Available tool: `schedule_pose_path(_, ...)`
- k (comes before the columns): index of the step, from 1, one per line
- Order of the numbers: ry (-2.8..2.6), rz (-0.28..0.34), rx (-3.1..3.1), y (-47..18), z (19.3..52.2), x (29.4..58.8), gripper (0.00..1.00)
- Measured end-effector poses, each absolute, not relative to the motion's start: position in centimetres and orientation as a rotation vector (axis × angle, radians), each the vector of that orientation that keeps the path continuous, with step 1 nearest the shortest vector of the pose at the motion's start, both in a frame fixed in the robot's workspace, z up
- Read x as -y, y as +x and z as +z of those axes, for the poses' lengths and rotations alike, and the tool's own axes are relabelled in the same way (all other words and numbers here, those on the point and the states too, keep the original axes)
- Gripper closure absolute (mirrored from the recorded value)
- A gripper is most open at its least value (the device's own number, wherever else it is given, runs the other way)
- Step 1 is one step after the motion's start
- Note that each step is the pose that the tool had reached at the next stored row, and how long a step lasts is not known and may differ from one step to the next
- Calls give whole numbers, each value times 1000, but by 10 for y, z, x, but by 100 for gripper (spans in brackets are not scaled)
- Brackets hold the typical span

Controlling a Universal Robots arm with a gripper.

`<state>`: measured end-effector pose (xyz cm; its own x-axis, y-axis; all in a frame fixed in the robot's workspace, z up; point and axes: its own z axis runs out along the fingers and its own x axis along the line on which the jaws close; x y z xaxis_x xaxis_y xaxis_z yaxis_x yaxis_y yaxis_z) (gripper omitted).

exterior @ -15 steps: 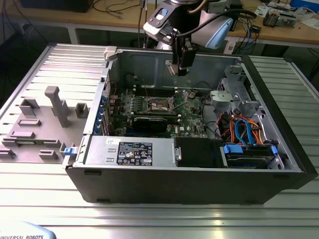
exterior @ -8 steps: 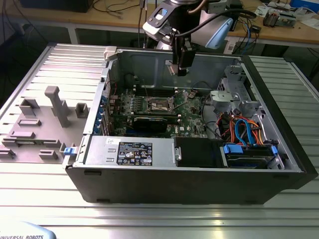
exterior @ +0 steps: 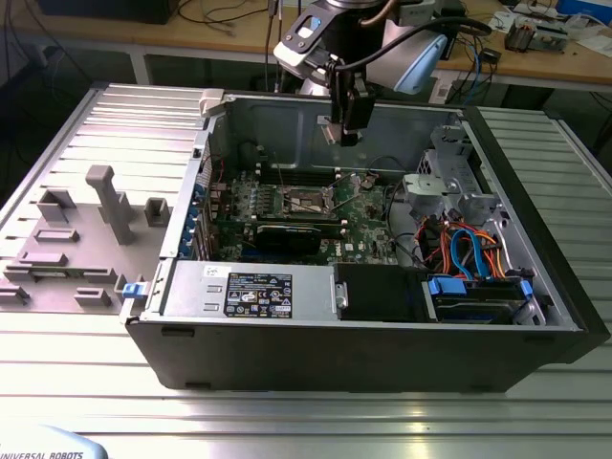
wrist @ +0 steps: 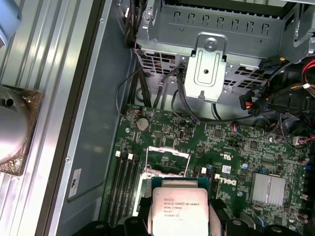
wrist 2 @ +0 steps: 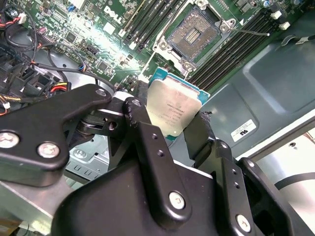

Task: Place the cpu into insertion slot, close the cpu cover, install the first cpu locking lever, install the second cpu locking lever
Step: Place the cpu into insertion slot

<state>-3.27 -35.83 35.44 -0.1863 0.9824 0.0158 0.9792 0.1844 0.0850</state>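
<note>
In the exterior view the pincer (exterior: 344,134) hangs inside the open computer case (exterior: 287,354), above the green motherboard (exterior: 368,225) and apart from the insertion slot (exterior: 308,199). In the second wrist view the pincer is clenched on the cpu (wrist 2: 173,101) — two black fingers (wrist 2: 140,123) press its opposite edges — with the insertion slot uncovered beyond it. In the first wrist view the cpu faces silver side up over the motherboard.
</note>
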Motion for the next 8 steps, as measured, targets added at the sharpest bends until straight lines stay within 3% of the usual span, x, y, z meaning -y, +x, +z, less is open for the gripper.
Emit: schedule_pose_path(8, 2024, 116, -2343, -35, 350, 358, 46)
